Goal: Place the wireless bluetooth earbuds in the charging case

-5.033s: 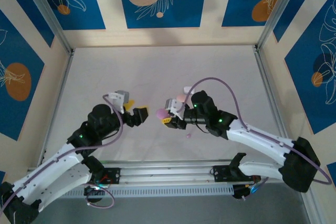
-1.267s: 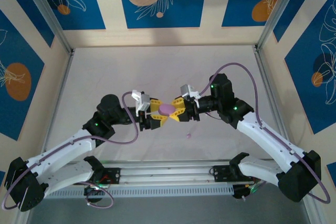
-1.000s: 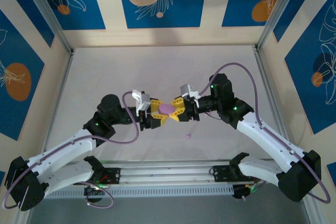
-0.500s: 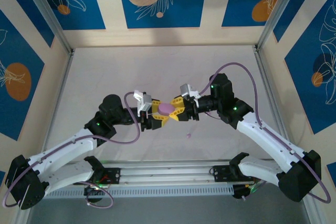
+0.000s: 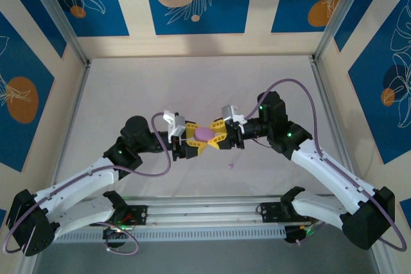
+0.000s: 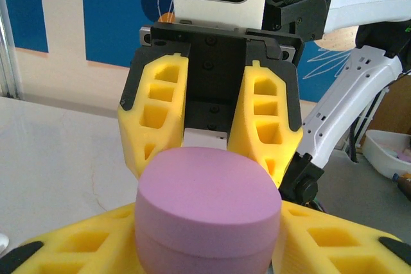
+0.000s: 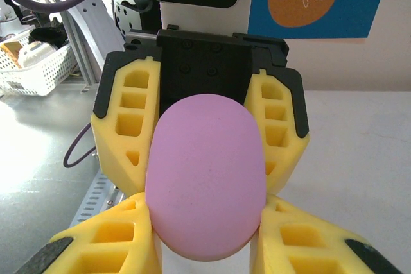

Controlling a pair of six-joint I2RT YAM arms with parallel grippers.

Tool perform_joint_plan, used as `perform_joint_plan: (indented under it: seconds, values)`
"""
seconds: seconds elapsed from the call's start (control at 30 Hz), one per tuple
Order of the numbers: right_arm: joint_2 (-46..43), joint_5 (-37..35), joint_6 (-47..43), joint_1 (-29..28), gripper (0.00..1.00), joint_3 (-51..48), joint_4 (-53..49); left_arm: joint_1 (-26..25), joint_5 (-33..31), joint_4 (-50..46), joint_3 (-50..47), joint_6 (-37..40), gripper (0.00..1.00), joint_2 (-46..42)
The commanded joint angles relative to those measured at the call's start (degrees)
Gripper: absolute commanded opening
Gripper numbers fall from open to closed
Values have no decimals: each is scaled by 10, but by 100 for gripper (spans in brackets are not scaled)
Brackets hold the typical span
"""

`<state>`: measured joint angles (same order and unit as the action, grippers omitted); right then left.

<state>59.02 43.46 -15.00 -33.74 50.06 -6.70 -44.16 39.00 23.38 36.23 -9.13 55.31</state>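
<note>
The purple charging case [image 5: 205, 133] hangs in the air over the middle of the table, its lid down, held from both ends. My left gripper [image 5: 193, 141] is shut on its left end and my right gripper [image 5: 218, 138] on its right end. In the left wrist view the case [image 6: 209, 213] sits between my left gripper's [image 6: 209, 258] yellow fingers [image 6: 70, 251], with the right gripper's fingers [image 6: 266, 117] behind it. In the right wrist view the case [image 7: 207, 181] sits in my right gripper [image 7: 207, 248]. One tiny purple earbud [image 5: 230, 166] lies on the table below, in front of the right gripper.
The white tabletop [image 5: 192, 81] is walled by blue patterned panels at the back and sides. A metal rail [image 5: 205, 213] runs along the near edge by the arm bases. A white basket [image 7: 38, 62] and a white tub [image 6: 385, 152] stand off the table.
Five seconds ago the arms were apart, the right one carrying the case. Over the last second both grippers stay on the case, barely moving.
</note>
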Motion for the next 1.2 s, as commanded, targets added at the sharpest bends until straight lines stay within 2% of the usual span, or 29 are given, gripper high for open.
perform_joint_plan:
  seconds: [0.0,0.17,0.43,0.67,0.83,0.93,1.03,1.17]
  values:
    - [-8,-6,-12,-2,29,-7,-12,-7,16,25,6,-7,47,-7]
    - [-7,-8,-9,-2,29,-6,-12,-7,16,21,7,-5,38,-8]
    - [-5,-29,44,1,35,3,0,-11,14,-18,16,23,25,-4]
    - [0,-21,125,27,44,18,8,-15,15,-68,25,58,22,-5]
    - [2,-16,143,35,50,22,10,-16,17,-70,25,60,21,-6]
    - [5,-31,151,35,53,24,12,-17,19,-67,25,58,21,-5]
    - [12,-74,157,32,54,30,10,-19,19,-51,20,50,22,-6]
    - [12,-97,167,31,54,33,19,-19,10,-9,4,27,22,-6]
